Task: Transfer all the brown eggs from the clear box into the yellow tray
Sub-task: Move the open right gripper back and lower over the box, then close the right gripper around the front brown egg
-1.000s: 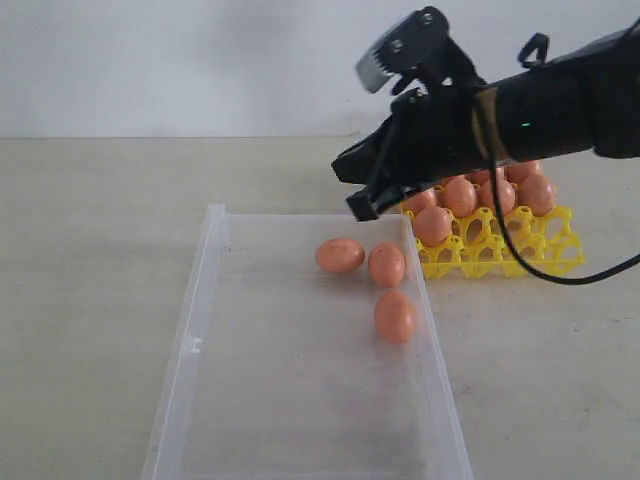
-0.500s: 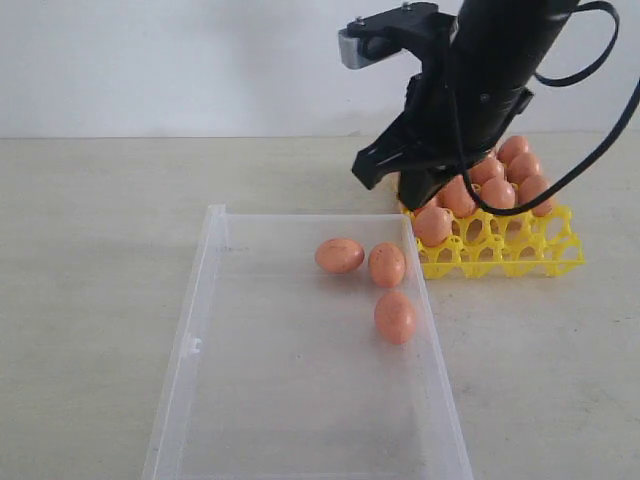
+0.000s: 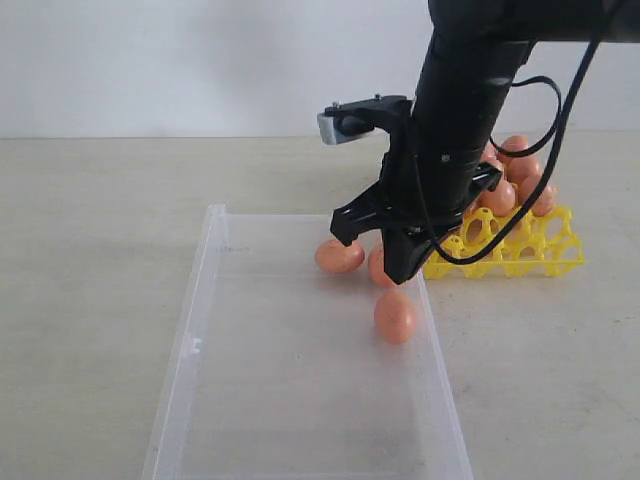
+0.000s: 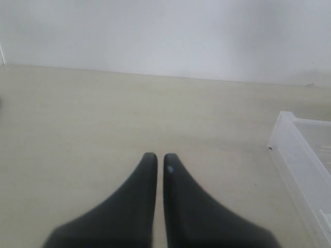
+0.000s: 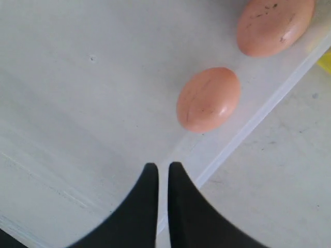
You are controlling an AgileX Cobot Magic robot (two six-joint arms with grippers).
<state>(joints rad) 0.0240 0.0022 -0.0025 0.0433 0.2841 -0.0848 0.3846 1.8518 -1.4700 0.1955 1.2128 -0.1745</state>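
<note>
- Right gripper (image 3: pixel 399 272) has swung down from above the yellow tray (image 3: pixel 520 252) and now hangs above the clear box (image 3: pixel 205 300), its fingers pressed together on nothing.
- Left gripper (image 4: pixel 156 157) is likewise closed and empty, outside the box.
- Progress: several brown eggs (image 3: pixel 498 196) sit in the tray behind the right gripper, and the arm hides the full count. 3 remain in the box.
- Nearest egg (image 5: pixel 208 99) lies just ahead of the fingertips, close to the box wall. It is smooth and orange-brown with faint dark streaks.
</note>
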